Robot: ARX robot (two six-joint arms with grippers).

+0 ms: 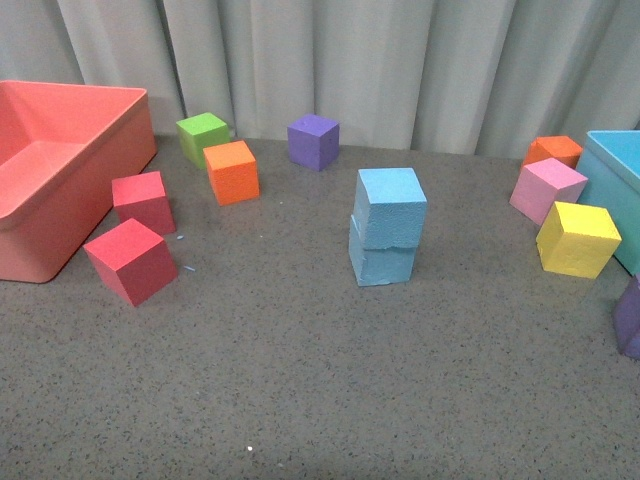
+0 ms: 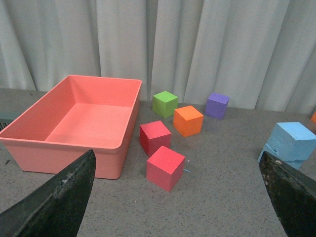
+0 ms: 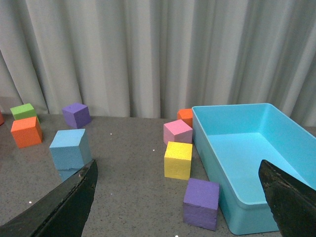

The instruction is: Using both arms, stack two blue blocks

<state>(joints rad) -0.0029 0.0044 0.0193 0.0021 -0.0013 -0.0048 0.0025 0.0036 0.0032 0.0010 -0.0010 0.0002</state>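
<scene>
Two sky-blue blocks stand as a stack in the middle of the table: the upper blue block [image 1: 391,205] rests on the lower blue block [image 1: 382,262], slightly offset. The left wrist view shows the stack at its edge, upper block [image 2: 294,140] over the lower one [image 2: 269,152]. In the right wrist view the upper block [image 3: 70,147] covers most of the lower. Neither arm appears in the front view. My left gripper [image 2: 180,197] is open, well back from the stack, nothing between its fingers. My right gripper [image 3: 180,200] is open too, with a purple cube [image 3: 201,202] between its fingers farther off.
A coral bin [image 1: 50,170] stands at the left, a turquoise bin [image 1: 615,180] at the right. Two red cubes [image 1: 130,258], an orange cube [image 1: 232,171], a green cube [image 1: 203,135] and a purple cube [image 1: 313,140] lie left of the stack. Pink [image 1: 546,188], yellow [image 1: 577,238] and orange [image 1: 553,150] cubes lie at the right.
</scene>
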